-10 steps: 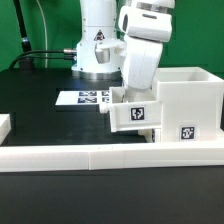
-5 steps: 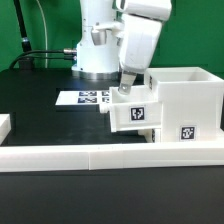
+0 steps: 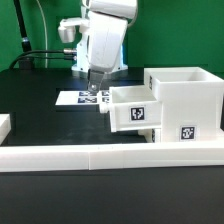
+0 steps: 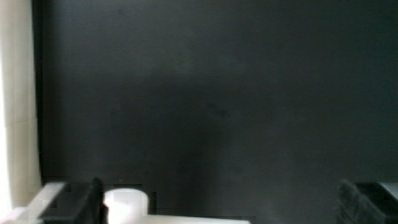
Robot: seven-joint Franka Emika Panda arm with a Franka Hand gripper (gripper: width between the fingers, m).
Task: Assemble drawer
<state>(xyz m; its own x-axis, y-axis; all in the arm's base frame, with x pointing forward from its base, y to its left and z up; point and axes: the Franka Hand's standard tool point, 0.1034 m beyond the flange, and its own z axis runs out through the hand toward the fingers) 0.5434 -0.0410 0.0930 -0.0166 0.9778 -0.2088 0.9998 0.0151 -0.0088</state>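
Note:
The white drawer housing [image 3: 186, 98] stands at the exterior view's right, its top open, with a tag on its front. One white tray [image 3: 134, 109] with a tag sits in the housing's side and sticks out toward the exterior view's left. My gripper [image 3: 95, 94] hangs left of the tray, apart from it, above the bare dark table. In the wrist view the gripper [image 4: 222, 205] is open, its fingers [image 4: 71, 201] wide apart, with dark table between them. A blurred white rounded part [image 4: 125, 205] shows beside one finger. I see no second tray clearly.
The long low white wall [image 3: 90, 155] runs along the front. A white piece [image 3: 4, 124] is cut off at the exterior view's left edge. The robot base [image 3: 84, 58] and cables stand at the back. A white strip [image 4: 15, 100] edges the wrist view.
My gripper has left the tray and moved up and toward the exterior view's left, over the bare dark table. The tray stays in the housing.

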